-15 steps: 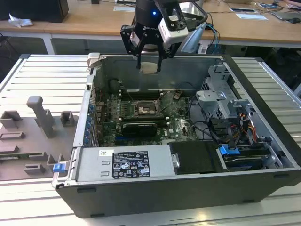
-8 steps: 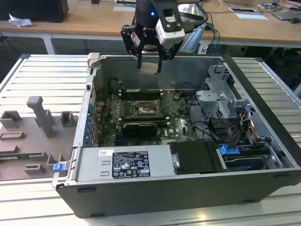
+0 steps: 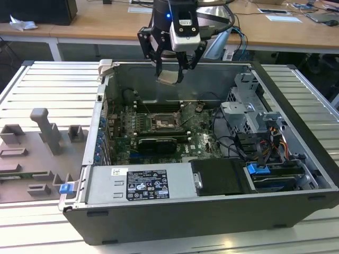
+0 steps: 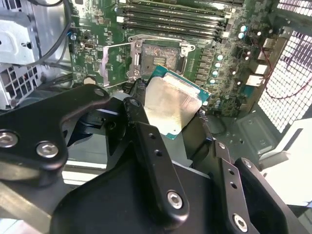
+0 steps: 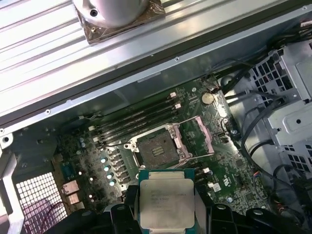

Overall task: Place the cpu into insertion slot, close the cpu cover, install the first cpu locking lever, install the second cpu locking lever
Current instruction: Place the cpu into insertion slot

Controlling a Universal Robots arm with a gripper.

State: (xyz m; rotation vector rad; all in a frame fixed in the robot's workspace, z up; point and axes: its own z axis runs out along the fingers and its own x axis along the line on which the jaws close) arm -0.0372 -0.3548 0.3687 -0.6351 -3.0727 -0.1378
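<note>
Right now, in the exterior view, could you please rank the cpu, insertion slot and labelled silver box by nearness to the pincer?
1. cpu, gripped in the pincer.
2. insertion slot, on the board below.
3. labelled silver box, along the near wall of the case.

One cpu (image 5: pixel 165 202), one insertion slot (image 5: pixel 157 150), one cpu cover (image 5: pixel 197 139) — a single of each. One gripper (image 3: pixel 169 74) with two black fingers (image 4: pixel 146 141). One computer case (image 3: pixel 159 211), one green board (image 3: pixel 201 140) — two blue plastic tabs (image 3: pixel 65 188) (image 3: pixel 258 170), one round coin cell (image 5: pixel 207 97).
</note>
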